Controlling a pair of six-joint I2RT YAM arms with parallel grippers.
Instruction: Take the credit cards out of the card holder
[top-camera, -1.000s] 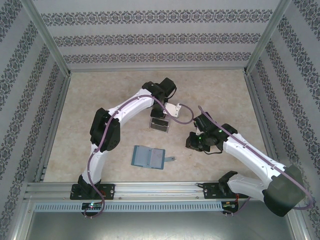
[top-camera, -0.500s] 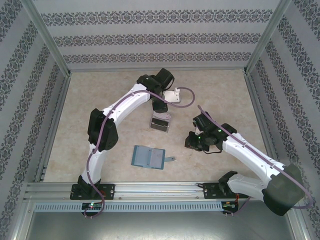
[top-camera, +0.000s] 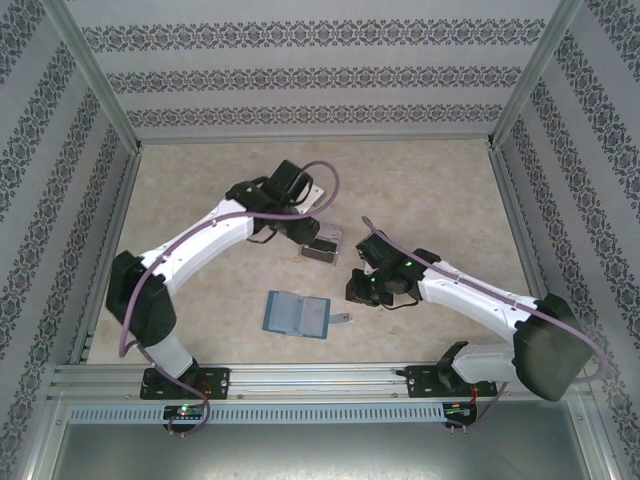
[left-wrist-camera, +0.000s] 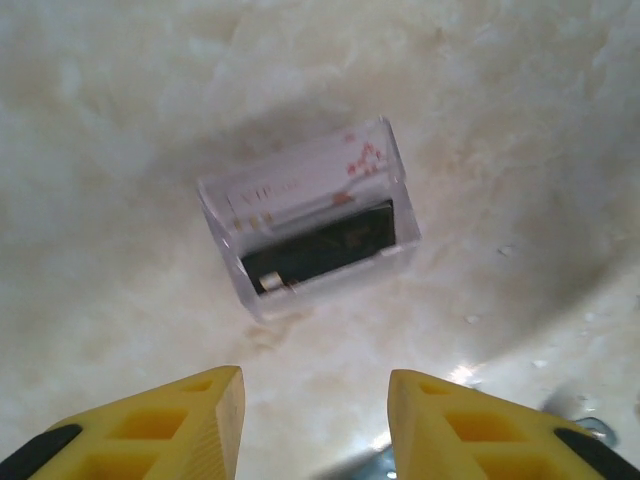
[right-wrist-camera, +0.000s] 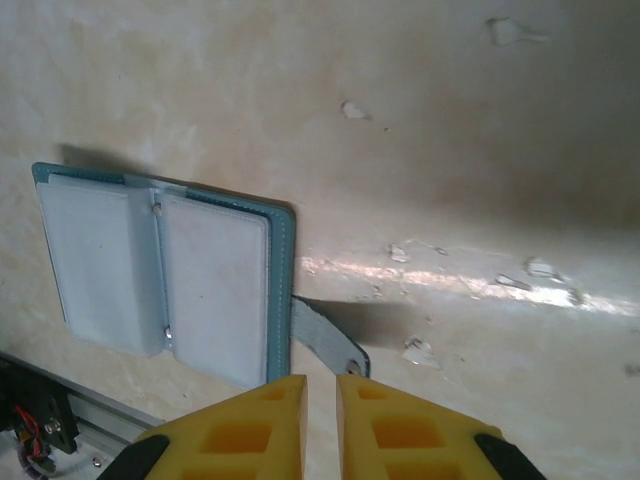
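I have the left claw (left-wrist-camera: 312, 400) hanging over the clear plastic box (left-wrist-camera: 310, 235), which stands about the middle of the table (top-camera: 200, 200). Its yellow fingers (left-wrist-camera: 195, 410) stand well apart with nothing between them, and they do not touch the box. Both credit cards are inside that box. The pale card (left-wrist-camera: 300, 185), with small pink marks at one corner and lettering I cannot read for certain, lies along the far wall. The dark card (left-wrist-camera: 322, 250) sits just beside it on the near side.

The card holder (right-wrist-camera: 215, 290) lies unfolded and flat near the near edge of the table, roughly midway along it, with its grey-blue pocketed inside facing up. Its strap tab (right-wrist-camera: 325, 340) sticks out from the right side and rests on the table.

My right claw (right-wrist-camera: 320, 400) is in the air behind and to the right of that strap. Its jaws are almost together, leaving only a narrow slit, and they grip nothing. The tips are clear of the strap.
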